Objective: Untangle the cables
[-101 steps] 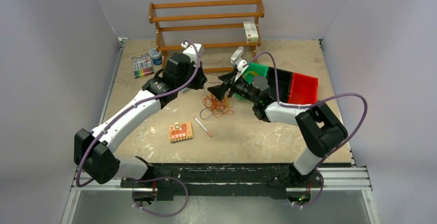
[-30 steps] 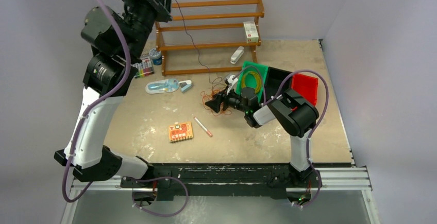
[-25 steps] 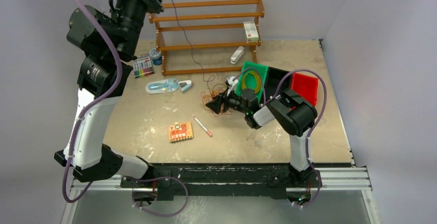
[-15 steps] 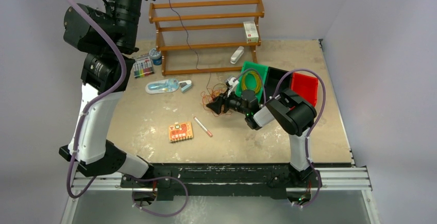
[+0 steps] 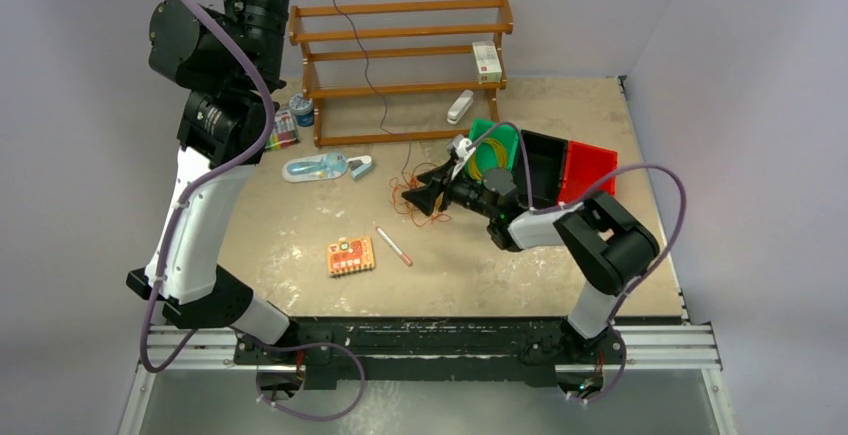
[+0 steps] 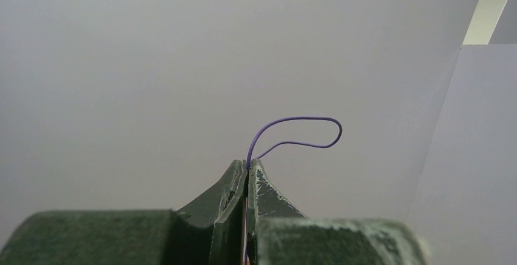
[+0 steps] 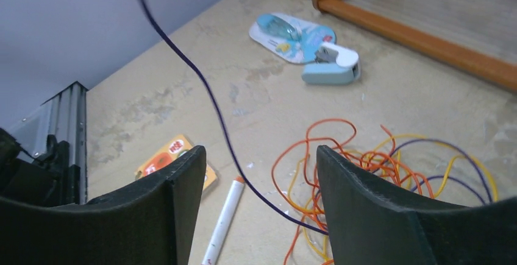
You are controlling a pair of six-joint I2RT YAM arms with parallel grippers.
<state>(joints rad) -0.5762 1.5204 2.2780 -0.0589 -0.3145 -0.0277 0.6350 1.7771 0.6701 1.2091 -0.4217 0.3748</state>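
Note:
The cables (image 5: 405, 198) lie as a loose orange, yellow and dark blue tangle (image 7: 372, 158) at mid-table. One dark blue strand (image 5: 372, 85) rises slack from it to the top of the overhead view. My left gripper (image 6: 248, 166) is raised high and shut on that strand, whose end loops (image 6: 305, 122) above the tips. My right gripper (image 5: 424, 199) sits low at the tangle and is open (image 7: 260, 152). The dark strand (image 7: 213, 109) passes between its fingers without being pinched. A yellow coil (image 5: 487, 152) lies in the green bin.
A wooden rack (image 5: 400, 55) with a white box (image 5: 487, 60) stands at the back. Green (image 5: 500, 133), black (image 5: 545, 155) and red (image 5: 590, 170) bins sit right. A pen (image 5: 393, 244), orange card (image 5: 351, 255), blister pack (image 5: 318, 167) and marker set (image 5: 275, 127) lie left.
The left arm lifted the dark strand from the tangle high above the table and has shifted slightly right. The right arm's elbow swung outward while its gripper stayed at the tangle.

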